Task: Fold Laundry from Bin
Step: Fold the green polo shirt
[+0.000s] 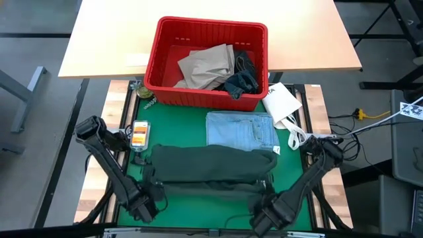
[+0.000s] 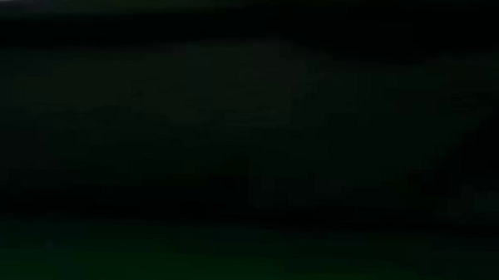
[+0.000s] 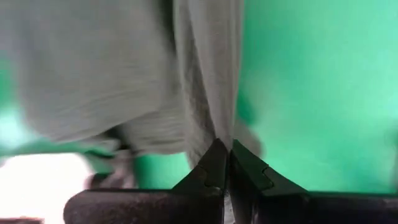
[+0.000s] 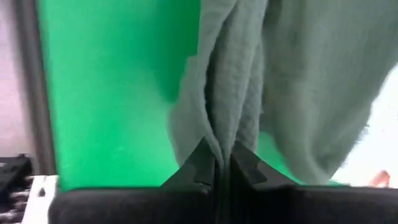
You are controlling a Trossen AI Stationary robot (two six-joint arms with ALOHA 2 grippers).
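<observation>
A dark green garment (image 1: 211,164) lies stretched across the green mat (image 1: 178,129), its far part resting on the mat. My left gripper (image 3: 224,155) is shut on its near left edge and my right gripper (image 4: 217,152) on its near right edge; in the high view they are my left gripper (image 1: 155,192) and my right gripper (image 1: 264,190). A folded light blue garment (image 1: 241,129) lies just beyond it. The red bin (image 1: 205,26) at the far side holds tan trousers (image 1: 208,66) and dark denim (image 1: 241,79). The low view is dark. My left gripper pinches a gathered fold of the green garment (image 3: 208,118) between its two fingertips, from above, pointing down. The cloth hangs away below the fingers in loose pleats. My right gripper pinches a bunched fold of the same garment (image 4: 224,118) between its fingertips, also from above. Several layers show, hanging slack below the fingers.
A white packet (image 1: 281,102) with a cord lies at the mat's far right corner. A small orange-and-white item (image 1: 139,134) sits at the mat's left edge. Wooden table strips flank the mat; a light tabletop (image 1: 106,46) extends behind the bin.
</observation>
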